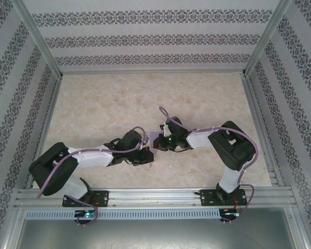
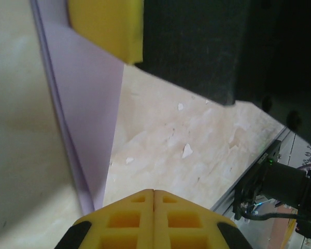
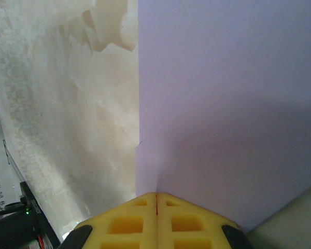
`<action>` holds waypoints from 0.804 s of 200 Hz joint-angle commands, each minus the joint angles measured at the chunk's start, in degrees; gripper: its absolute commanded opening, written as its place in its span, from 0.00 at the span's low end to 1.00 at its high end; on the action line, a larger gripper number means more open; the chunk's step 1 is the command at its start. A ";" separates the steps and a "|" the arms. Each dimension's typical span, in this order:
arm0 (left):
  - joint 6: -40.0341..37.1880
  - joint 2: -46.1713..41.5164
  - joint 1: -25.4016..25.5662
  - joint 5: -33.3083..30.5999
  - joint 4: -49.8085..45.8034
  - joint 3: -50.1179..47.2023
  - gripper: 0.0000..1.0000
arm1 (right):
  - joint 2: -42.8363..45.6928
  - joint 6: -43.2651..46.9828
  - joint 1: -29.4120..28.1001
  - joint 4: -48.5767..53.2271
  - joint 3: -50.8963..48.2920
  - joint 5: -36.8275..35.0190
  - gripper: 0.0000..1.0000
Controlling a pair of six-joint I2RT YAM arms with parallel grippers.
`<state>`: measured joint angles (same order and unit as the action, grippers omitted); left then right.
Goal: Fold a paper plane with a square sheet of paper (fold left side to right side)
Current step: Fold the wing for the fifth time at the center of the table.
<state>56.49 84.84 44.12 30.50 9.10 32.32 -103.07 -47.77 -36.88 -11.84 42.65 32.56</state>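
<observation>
While both claws are clenched, yellow fingers pressed together with nothing visibly between them, the lavender sheet lies right at their tips. From its own wrist camera, the right claw (image 3: 156, 196) has its tip over the square sheet of paper (image 3: 223, 98), which spreads ahead of it and to its right as a plain, unmarked lilac surface. The sheet's straight left edge runs directly forward from the tip, with a small nick partway along. A faint crease rises from the tip across the sheet. Left of that edge lies the pale marbled worktop (image 3: 78, 135).

At the left claw (image 2: 153, 192), the paper (image 2: 85, 104) is ahead and to the left, narrowing to a point just beside the fingertips. Whether it touches them I cannot tell. This view shows the sheet's left edge as two thin lines lying close together. It also shows a yellow pad (image 2: 106, 26) of the right claw resting at the sheet's far end, and white flecks (image 2: 186, 151) on the worktop to the right.

From above, the paper (image 1: 157, 140) is a small lilac patch between the left claw (image 1: 146, 154) and the right claw (image 1: 164, 141), which nearly meet over it.
</observation>
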 commanded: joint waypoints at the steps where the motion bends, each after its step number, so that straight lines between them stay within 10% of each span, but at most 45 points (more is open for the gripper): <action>1: -1.48 3.20 -0.70 1.30 3.32 2.22 0.04 | -5.74 2.20 -0.21 8.23 -2.32 -8.57 0.00; 161: -3.83 8.85 -0.61 1.81 2.19 0.80 0.04 | -5.74 3.02 -0.30 10.01 -2.05 -9.40 0.00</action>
<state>54.74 93.34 44.12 31.14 11.77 34.72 -103.13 -47.59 -36.88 -11.11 43.05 32.51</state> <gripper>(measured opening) 0.051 0.045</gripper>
